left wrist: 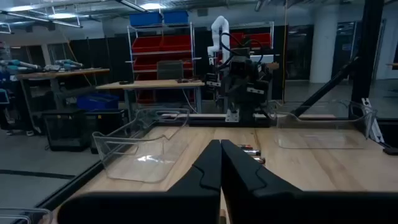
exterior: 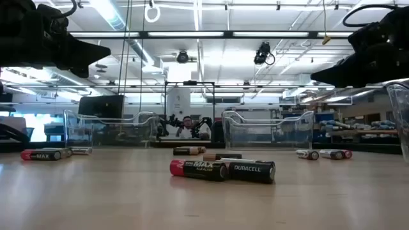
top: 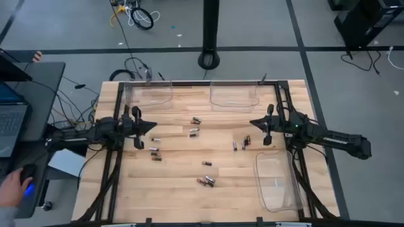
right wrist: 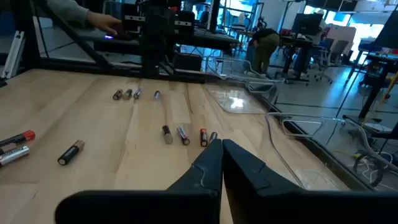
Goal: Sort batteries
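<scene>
We're at the very start: the batteries (top: 195,131) lie scattered across the middle of the frame on the table (top: 170,195), none in the clear trays (top: 233,96) yet. The left gripper (top: 153,125) at centre left and right gripper (top: 252,123) at centre right both hover with jaws closed, holding nothing. Next, we judge, one must open and drop onto a cell.

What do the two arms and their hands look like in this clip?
Both arms are dark, near-black, slim jointed links. The left hand and right hand each end in two tapered, wedge-shaped black fingers. The right arm carries a small green light near its wrist.
</scene>
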Available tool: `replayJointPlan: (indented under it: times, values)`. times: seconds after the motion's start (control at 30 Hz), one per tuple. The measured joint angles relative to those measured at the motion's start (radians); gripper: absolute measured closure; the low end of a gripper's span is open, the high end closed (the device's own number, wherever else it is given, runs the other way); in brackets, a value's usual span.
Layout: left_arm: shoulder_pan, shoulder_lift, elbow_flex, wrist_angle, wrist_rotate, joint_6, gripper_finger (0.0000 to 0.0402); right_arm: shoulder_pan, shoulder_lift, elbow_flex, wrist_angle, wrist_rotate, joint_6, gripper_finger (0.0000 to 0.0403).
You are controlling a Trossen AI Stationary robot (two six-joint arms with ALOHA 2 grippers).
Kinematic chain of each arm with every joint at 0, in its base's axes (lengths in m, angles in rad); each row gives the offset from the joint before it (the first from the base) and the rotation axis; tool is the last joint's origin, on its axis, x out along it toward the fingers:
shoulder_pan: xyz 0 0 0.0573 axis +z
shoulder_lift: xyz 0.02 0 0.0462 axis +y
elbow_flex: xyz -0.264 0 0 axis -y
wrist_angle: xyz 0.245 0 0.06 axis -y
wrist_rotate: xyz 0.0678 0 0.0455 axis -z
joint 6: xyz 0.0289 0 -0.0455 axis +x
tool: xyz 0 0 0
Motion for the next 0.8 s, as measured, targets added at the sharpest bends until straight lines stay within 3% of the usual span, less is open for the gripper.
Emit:
replayJointPlan:
  times: [0.53,0.8]
  values:
    - [0.000,0.000,0.000,-0.015,-0.002,0.001,0.0392,0.000,0.000,0.000,0.000,0.000,0.000,0.0380]
    - [0.000,0.004,0.000,-0.091,-0.067,-0.034,0.0392,0.000,0.000,0.000,0.000,0.000,0.000,0.0380]
